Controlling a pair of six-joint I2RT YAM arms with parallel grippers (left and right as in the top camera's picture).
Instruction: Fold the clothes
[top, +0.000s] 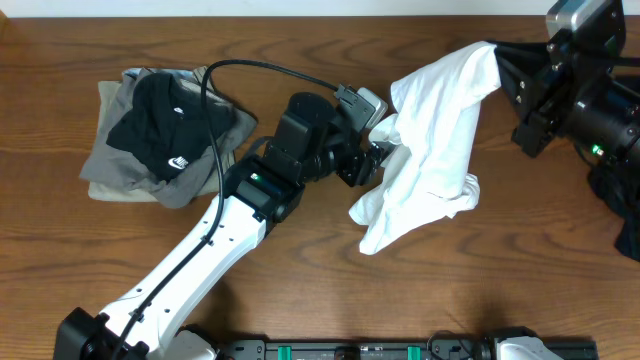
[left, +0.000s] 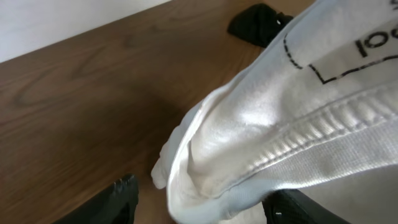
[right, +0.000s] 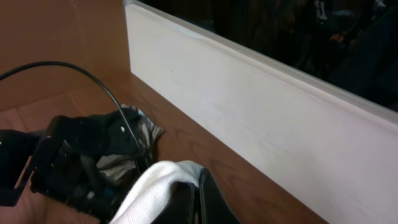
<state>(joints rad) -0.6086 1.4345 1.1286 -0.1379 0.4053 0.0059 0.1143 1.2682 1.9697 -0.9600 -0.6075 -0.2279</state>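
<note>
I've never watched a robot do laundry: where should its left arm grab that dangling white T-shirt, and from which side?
Probably the ribbed collar band of the white T-shirt, approached from the side facing the left arm. The right gripper holds one end up, so the cloth drapes and the thick collar bunches toward the left gripper, whose open fingers straddle it.

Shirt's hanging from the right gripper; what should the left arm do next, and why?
Probably close the left gripper on the white T-shirt: its fingers stand open with a ribbed edge of the fabric between them, while the right gripper holds another edge up.
</note>
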